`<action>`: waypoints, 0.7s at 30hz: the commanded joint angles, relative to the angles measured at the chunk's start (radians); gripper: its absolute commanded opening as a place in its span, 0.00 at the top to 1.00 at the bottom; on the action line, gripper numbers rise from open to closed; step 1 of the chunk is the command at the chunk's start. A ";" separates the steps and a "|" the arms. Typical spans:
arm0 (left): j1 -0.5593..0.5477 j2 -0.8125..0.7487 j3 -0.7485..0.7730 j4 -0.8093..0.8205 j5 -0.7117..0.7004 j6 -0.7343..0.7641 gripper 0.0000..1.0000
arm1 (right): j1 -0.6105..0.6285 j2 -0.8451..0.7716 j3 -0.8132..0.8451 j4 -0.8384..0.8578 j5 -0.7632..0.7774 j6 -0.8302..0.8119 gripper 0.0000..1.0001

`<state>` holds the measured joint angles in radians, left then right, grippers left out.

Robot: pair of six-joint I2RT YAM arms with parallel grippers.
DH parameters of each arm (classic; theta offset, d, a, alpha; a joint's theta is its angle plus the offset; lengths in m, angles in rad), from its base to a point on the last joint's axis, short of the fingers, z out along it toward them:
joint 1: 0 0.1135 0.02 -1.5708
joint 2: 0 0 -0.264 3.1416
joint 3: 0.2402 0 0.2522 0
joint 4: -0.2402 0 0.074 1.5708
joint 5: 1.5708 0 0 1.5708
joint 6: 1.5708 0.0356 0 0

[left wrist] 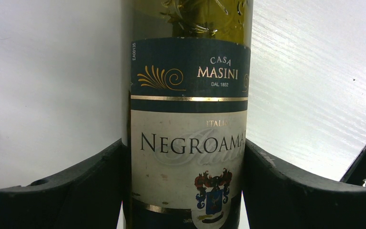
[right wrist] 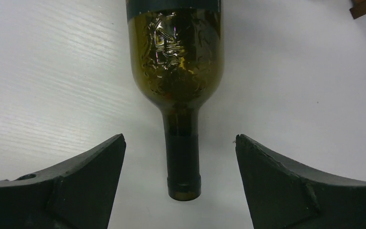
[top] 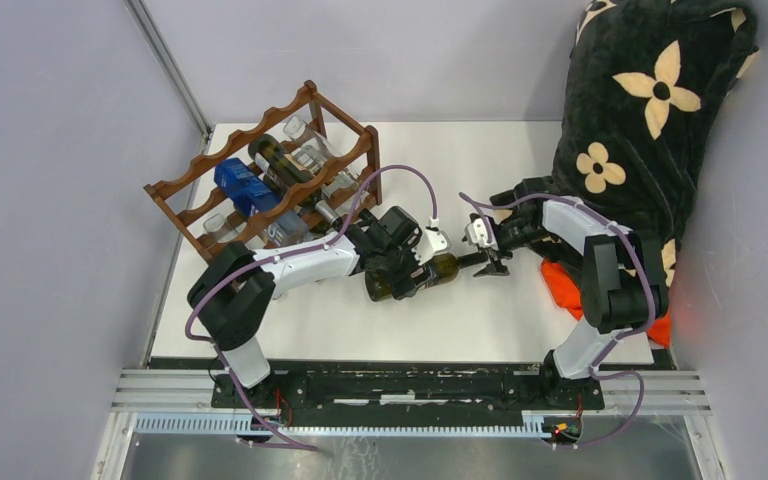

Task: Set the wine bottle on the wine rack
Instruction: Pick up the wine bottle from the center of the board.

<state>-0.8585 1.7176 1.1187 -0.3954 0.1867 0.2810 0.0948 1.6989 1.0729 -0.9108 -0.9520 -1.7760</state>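
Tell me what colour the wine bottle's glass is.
Dark olive green. The wine bottle shows it best in the right wrist view, at the bare shoulder and neck.

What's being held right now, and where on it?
The left gripper clamps the wine bottle across its labelled body. The right gripper is open astride the neck, not touching it.

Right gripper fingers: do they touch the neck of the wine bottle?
Apart. The right wrist view shows the neck of the wine bottle lying between the two fingers, with bare table visible on each side.
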 commanded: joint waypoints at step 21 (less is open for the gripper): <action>0.006 -0.119 -0.046 0.221 0.097 0.026 0.98 | 0.109 0.060 -0.125 0.259 0.087 0.076 0.48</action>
<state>-0.8577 1.6855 1.0531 -0.3210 0.2245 0.2935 0.1974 1.7542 0.9585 -0.6636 -0.8623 -1.6608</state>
